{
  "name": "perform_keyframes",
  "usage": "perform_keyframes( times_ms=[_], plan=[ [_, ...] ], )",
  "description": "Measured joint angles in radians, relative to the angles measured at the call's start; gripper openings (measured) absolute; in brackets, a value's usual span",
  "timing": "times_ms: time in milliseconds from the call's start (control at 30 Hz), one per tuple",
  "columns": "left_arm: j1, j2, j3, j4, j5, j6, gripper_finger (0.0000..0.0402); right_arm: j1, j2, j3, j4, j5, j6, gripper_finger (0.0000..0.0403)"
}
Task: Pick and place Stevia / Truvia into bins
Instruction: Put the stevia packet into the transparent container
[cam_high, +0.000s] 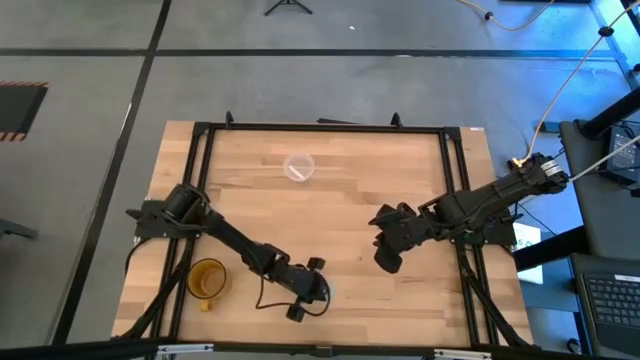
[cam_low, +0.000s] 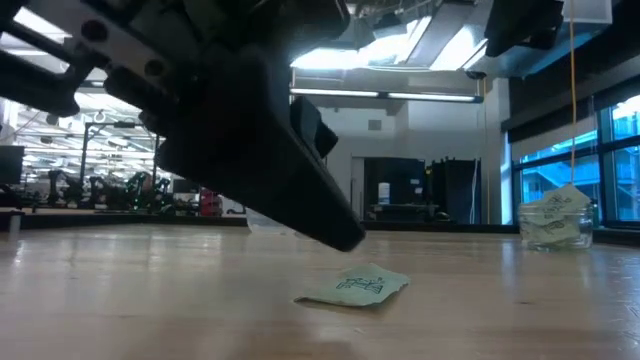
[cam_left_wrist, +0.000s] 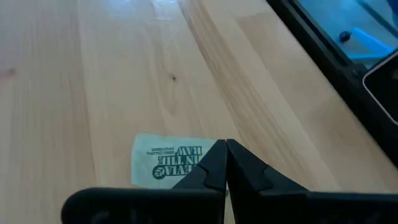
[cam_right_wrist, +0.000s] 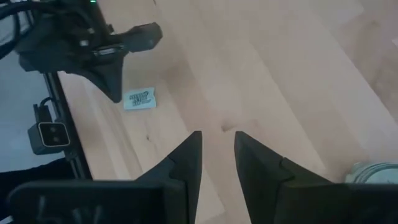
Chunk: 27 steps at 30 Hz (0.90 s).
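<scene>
**A:** We start at the left tool (cam_left_wrist: 225, 163). Its fingertips are pressed together with no gap between them, and it hangs low over the surface (cam_left_wrist: 124, 68) with nothing held.

**B:** And the sachet (cam_left_wrist: 166, 160)?

**A:** It lies flat just under and a little behind the tips, print facing up. From table height, we see one corner of it curling slightly off the wood, and the tool's point is just above and beside it.

**B:** So we judge the pick is not yet made. How do we do it well?

**A:** We should part the fingers first, straddle the short side of the packet, then come down until the tips brush the wood before closing. A flat paper packet likely slides away otherwise; that lifted corner looks like the best place to catch.

**B:** Farther out?

**A:** The cup (cam_high: 299, 167) sits well away across the surface, already holding some packets. The amber mug (cam_high: 207, 279) is near the left arm's elbow. The right tool (cam_right_wrist: 216, 152) waits off to the side, narrowly parted and empty.
</scene>
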Motion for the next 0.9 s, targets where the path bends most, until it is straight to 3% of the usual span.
perform_keyframes(
  times_ms=[433, 667, 900],
  plan=[
    [0.003, 0.015, 0.000, -0.059, -0.001, -0.041, 0.0001, 0.034, 0.054, -0.001, 0.212, 0.000, -0.028, 0.0098],
    [0.028, 0.013, 0.000, -0.076, -0.005, -0.051, 0.0001, 0.036, 0.137, -0.001, 0.191, -0.033, 0.002, 0.0098],
    [0.044, 0.013, 0.000, -0.080, -0.008, -0.022, 0.0001, 0.016, 0.231, -0.001, 0.204, -0.117, 0.187, 0.0098]
  ],
)
